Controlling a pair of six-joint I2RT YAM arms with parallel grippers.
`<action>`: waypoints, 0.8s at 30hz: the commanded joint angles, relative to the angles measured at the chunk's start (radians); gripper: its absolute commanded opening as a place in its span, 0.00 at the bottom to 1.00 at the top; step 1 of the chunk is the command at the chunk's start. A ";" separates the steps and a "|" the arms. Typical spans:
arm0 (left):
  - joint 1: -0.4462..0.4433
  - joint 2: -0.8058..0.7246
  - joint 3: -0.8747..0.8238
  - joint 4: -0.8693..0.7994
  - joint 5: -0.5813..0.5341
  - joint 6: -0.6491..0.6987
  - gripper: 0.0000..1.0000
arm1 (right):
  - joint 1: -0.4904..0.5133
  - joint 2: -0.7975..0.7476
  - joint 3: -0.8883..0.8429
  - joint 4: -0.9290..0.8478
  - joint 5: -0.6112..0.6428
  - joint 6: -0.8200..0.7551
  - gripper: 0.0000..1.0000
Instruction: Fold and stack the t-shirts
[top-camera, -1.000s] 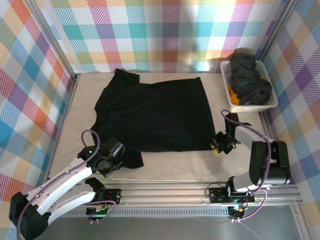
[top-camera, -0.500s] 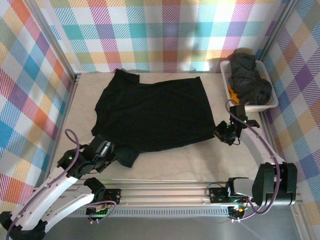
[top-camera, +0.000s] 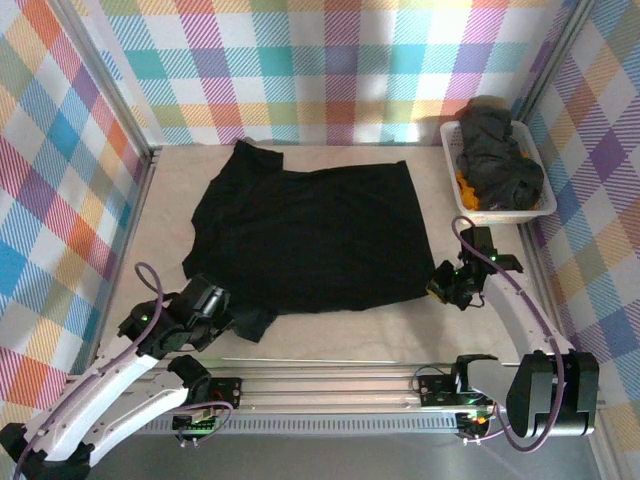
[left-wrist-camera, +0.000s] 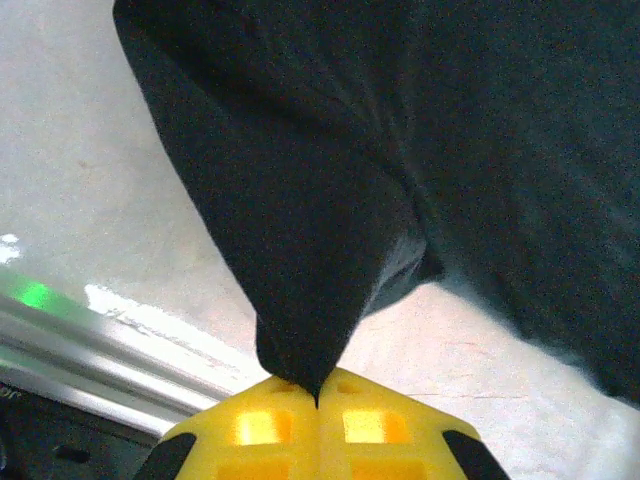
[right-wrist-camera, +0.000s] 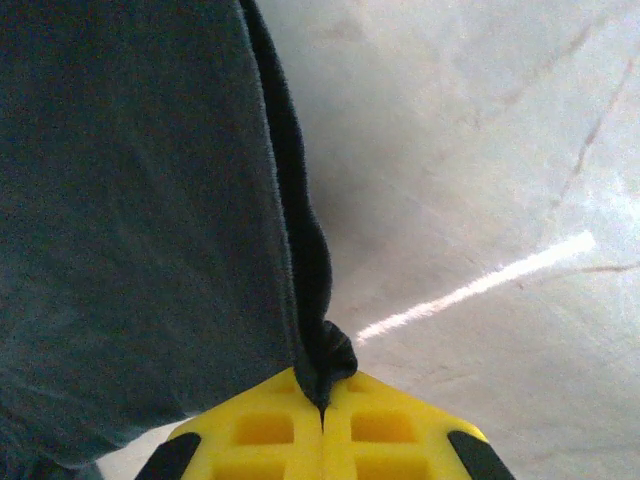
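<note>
A black t-shirt (top-camera: 310, 235) lies spread across the middle of the table. My left gripper (top-camera: 228, 318) is shut on the shirt's near-left corner; in the left wrist view the cloth (left-wrist-camera: 300, 250) runs up from the pinch of the yellow fingers (left-wrist-camera: 255, 430). My right gripper (top-camera: 437, 284) is shut on the shirt's near-right corner, and the right wrist view shows the hem (right-wrist-camera: 300, 260) bunched between the closed yellow fingers (right-wrist-camera: 385, 430). More dark t-shirts (top-camera: 497, 152) are heaped in the white basket (top-camera: 452, 185) at the back right.
A small orange item (top-camera: 466, 187) lies in the basket beside the heap. The checkered walls close in the table on three sides. An aluminium rail (top-camera: 330, 385) runs along the near edge. Bare tabletop (top-camera: 340, 335) lies between the shirt and the rail.
Both grippers have lifted the shirt's near corners. The right gripper closed on its corner. The shirt's near hem is still about as far from the rail.
</note>
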 joint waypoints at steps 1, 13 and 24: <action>-0.012 0.032 -0.011 0.055 0.009 0.000 0.00 | 0.008 0.014 -0.026 -0.009 -0.019 -0.013 0.00; 0.226 0.317 0.194 0.206 0.009 0.202 0.00 | 0.006 0.185 0.135 0.037 0.034 0.014 0.00; 0.438 0.644 0.469 0.331 0.118 0.403 0.00 | 0.000 0.383 0.315 0.068 0.047 0.048 0.00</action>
